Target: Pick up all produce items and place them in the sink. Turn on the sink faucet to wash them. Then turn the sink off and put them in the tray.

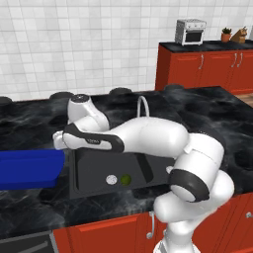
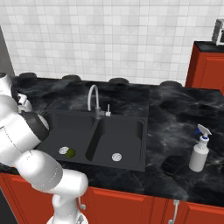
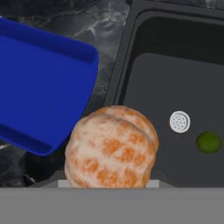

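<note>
A tan-orange lumpy produce piece (image 3: 111,148) hangs close before the hand camera, with my gripper (image 1: 59,141) shut on it; the fingertips are hidden behind it. It hovers over the counter strip between the blue tray (image 3: 39,87) and the left rim of the black sink (image 3: 131,57). In the left base view the tray (image 1: 29,168) lies just left of my hand. A dark green ball (image 3: 208,142) rests on the basin floor beside the silver drain (image 3: 180,121), and it also appears as a green ball (image 1: 125,180) by that drain. The silver faucet (image 2: 92,98) arches behind the sink (image 2: 118,135).
A white spray bottle (image 2: 199,153) stands on the counter right of the sink. A toaster oven (image 1: 190,31) sits on the far red cabinets. My own arm (image 1: 143,138) stretches across the sink's back half.
</note>
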